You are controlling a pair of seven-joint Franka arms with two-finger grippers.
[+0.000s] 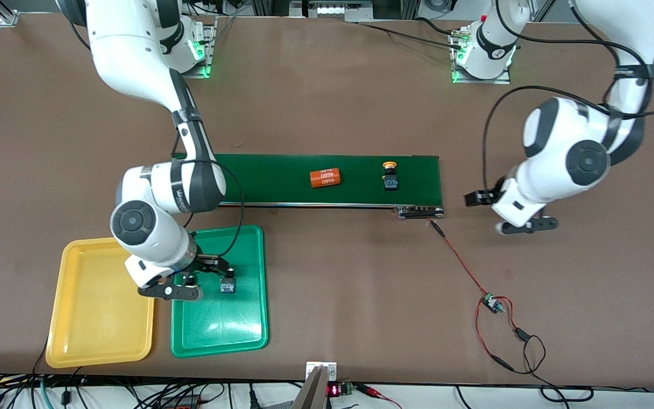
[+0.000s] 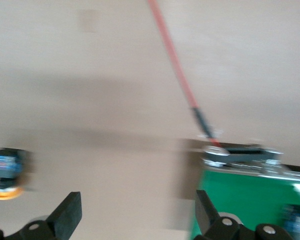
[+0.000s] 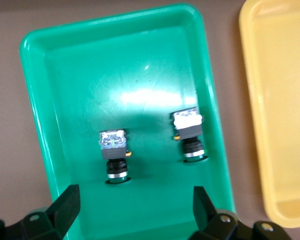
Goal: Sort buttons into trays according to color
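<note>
The right gripper hangs over the green tray with its fingers spread apart and holding nothing. In the right wrist view, two buttons lie in that tray just under the open fingers, side by side and apart from each other: one green button and a second green button, both tipped on their sides with their round caps pointing toward the gripper. In the front view only one of them shows clear of the arm. The yellow tray sits just beside the green tray, toward the right arm's end of the desk, and nothing shows on its bare floor. Farther from the front camera than the green tray runs the conveyor belt, and on it lie one orange cylinder with white numbers and one yellow-orange button. The left gripper hovers over bare desk off the end of that belt at the left arm's side, its fingers also wide apart and empty. The left wrist view shows a blurred button with an orange cap on the desk near that gripper. A red wire trails from the belt's end across the desk. Counted: two trays, two green buttons, two yellow-orange buttons, one cylinder.
</note>
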